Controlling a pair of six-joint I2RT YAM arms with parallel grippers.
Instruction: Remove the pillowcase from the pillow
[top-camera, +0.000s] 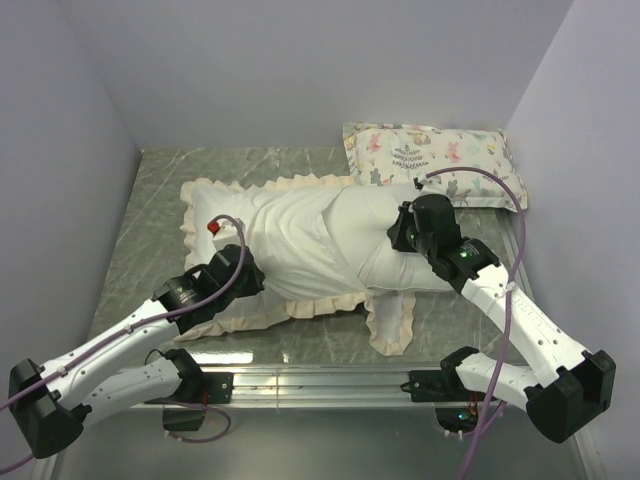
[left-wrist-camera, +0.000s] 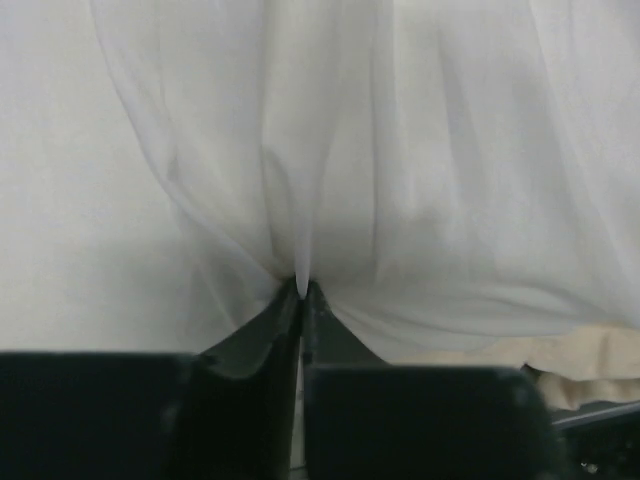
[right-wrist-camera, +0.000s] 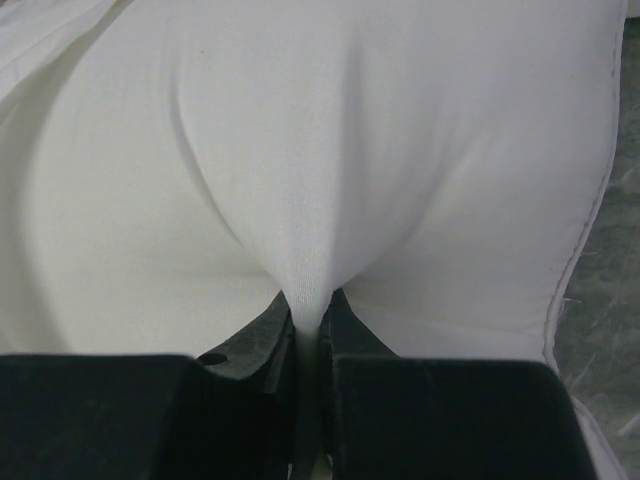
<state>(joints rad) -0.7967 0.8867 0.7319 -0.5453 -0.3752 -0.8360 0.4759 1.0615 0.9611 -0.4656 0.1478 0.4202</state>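
Top external view: pillowcase, white lining out, cream frill, lies long way left-right on grey table. Pillow pokes out right end. Left gripper pinches thin pillowcase fold. Right gripper pinches pillow. Next move likely: pull apart sideways. Animal-print pillow close behind, walls near.

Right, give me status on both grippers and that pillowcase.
Left gripper shut on the pillowcase. Right gripper shut on the pillow. Pillow's right end bare, rest covered. Printed pillow at far edge, not blocking.
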